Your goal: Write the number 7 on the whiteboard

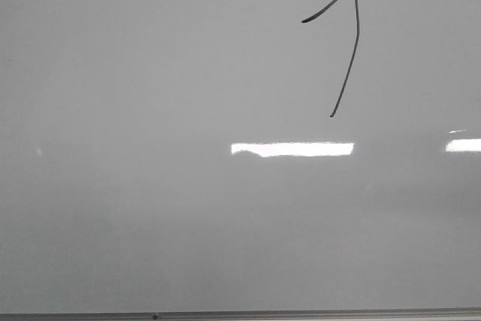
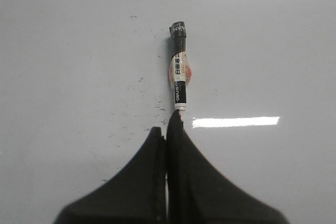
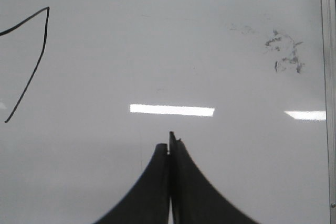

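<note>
The whiteboard (image 1: 150,148) fills the front view, glossy and pale grey. The number 7 (image 1: 358,28) is drawn on it in thin black line at the upper right, and part of that 7 (image 3: 46,30) also shows in the right wrist view. Neither gripper appears in the front view. My left gripper (image 2: 165,124) is shut, hovering over the board. A capped marker (image 2: 178,66) lies just beyond its fingertips, its near end hidden behind one finger; the shut jaws leave no room for it. My right gripper (image 3: 168,141) is shut and empty, off to one side of the 7.
A thin grey frame strip (image 1: 301,313) runs along the board's near edge, and a frame strip (image 3: 329,77) borders the board in the right wrist view. Old grey smudges (image 3: 286,53) mark the board near that strip. Faint ink specks (image 2: 142,108) dot the board beside the marker.
</note>
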### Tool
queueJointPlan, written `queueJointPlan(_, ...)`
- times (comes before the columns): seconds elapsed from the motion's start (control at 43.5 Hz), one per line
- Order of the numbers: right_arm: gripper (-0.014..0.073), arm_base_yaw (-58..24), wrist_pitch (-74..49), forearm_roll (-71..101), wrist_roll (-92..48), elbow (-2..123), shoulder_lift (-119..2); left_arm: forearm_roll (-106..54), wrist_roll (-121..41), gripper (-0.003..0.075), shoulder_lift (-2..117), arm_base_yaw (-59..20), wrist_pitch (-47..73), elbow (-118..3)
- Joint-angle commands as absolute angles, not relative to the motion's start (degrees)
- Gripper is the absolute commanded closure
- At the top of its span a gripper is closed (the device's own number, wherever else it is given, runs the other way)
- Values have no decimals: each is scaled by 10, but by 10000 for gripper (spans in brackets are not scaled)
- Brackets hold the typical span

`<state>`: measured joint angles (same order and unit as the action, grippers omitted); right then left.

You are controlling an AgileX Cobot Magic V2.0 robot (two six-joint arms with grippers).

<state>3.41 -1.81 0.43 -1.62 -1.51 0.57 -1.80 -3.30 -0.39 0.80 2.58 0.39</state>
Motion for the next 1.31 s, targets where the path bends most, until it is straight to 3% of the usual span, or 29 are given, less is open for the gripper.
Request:
queueJointPlan(0.0, 659, 38, 41, 12, -15, -14, 16, -23, -33, 741, -11, 9, -23, 11)
queueJointPlan(1.286, 659, -8, 47, 12, -13, -14, 17, -23, -33, 741, -11, 9, -23, 11)
